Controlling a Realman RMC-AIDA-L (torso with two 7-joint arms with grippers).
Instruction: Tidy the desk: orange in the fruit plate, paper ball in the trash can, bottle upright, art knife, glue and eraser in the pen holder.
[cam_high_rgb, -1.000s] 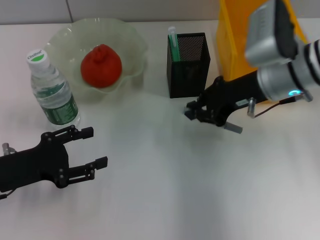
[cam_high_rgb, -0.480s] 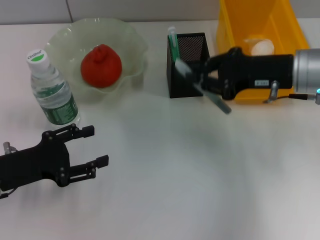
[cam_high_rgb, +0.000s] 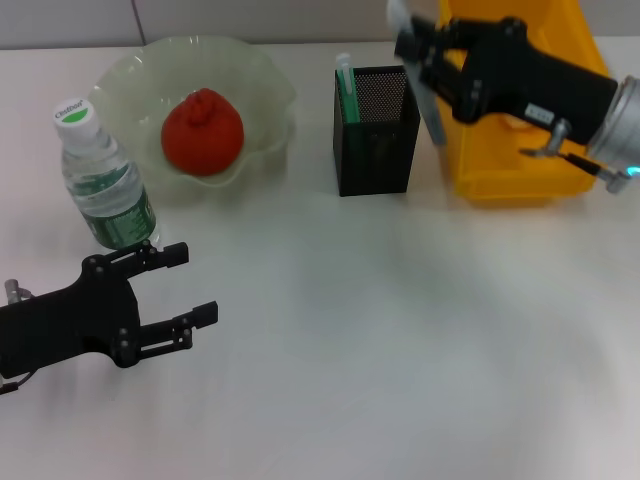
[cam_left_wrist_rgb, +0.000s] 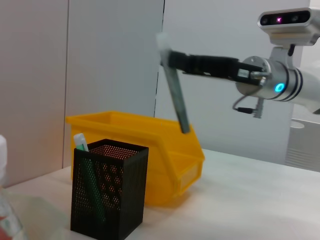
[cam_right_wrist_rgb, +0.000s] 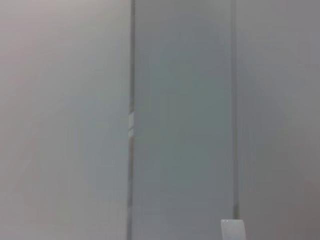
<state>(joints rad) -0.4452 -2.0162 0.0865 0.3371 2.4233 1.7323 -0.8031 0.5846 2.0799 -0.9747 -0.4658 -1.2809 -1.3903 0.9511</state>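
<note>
My right gripper (cam_high_rgb: 420, 50) is shut on the glue (cam_high_rgb: 428, 100), a grey tube held tilted in the air by the right rim of the pen holder (cam_high_rgb: 375, 130). The left wrist view shows the glue (cam_left_wrist_rgb: 176, 95) hanging steeply above the pen holder (cam_left_wrist_rgb: 107, 190) and the trash can (cam_left_wrist_rgb: 150, 150). The art knife (cam_high_rgb: 347, 85) stands inside the holder. The orange (cam_high_rgb: 203, 130) lies in the fruit plate (cam_high_rgb: 130, 70). The bottle (cam_high_rgb: 105, 185) stands upright beside it. My left gripper (cam_high_rgb: 190, 285) rests open just below the bottle. The paper ball shows partly in the trash can; the eraser does not show.
The yellow trash can (cam_high_rgb: 500, 170) stands right of the pen holder, with my right arm stretched across it. The right wrist view shows a grey panelled wall and a white tip at the bottom edge. White tabletop stretches across the front and middle.
My right gripper has risen from beside the pen holder's base to above its right rim, carrying the glue, which has swung more upright. The left arm has barely shifted.
</note>
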